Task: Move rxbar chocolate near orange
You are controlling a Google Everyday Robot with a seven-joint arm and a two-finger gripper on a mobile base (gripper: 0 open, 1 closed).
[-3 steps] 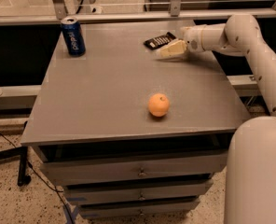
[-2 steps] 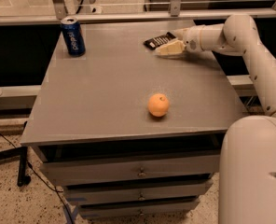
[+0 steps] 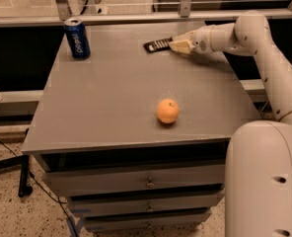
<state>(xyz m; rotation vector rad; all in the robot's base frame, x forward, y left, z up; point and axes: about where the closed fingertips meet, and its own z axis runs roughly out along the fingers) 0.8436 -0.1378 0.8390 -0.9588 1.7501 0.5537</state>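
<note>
Gripper [image 3: 178,45] sits low over the far edge of the table [image 3: 111,102], well beyond the orange [image 3: 167,111] and a bit right of it, right at the right end of the rxbar chocolate [image 3: 158,45]. Tan tip, white wrist. Grasp state: cannot tell, contact w/ bar not readable. Arm [image 3: 257,43] comes in from the right, white glossy segments, elbow bent above the orange's far-right side.

Rxbar chocolate lies flat, well apart from the orange, beyond it twd the back edge. Long axis runs approx left-right, slightly skewed: left end nearer the orange's side of the table, right end angled back into the gripper. Thin black rectangle, pale lettering along it, text not legible.

Orange: round, matte, dimpled skin, small dark stem spot on top, resting at mid-table twd the front.

Blue soda can [image 3: 77,38] upright, far left-rear of the orange, shiny w/ white lettering.

Table top is flat grey, matte, square-ish; drawers [image 3: 146,181] w/ small pulls stacked under the orange's side. Robot base [image 3: 264,181], white rounded shell, front-right of the orange. Metal rail [image 3: 136,18] runs behind. Speckled floor [image 3: 8,211] and a black cable [image 3: 37,189] lower left of the orange.
</note>
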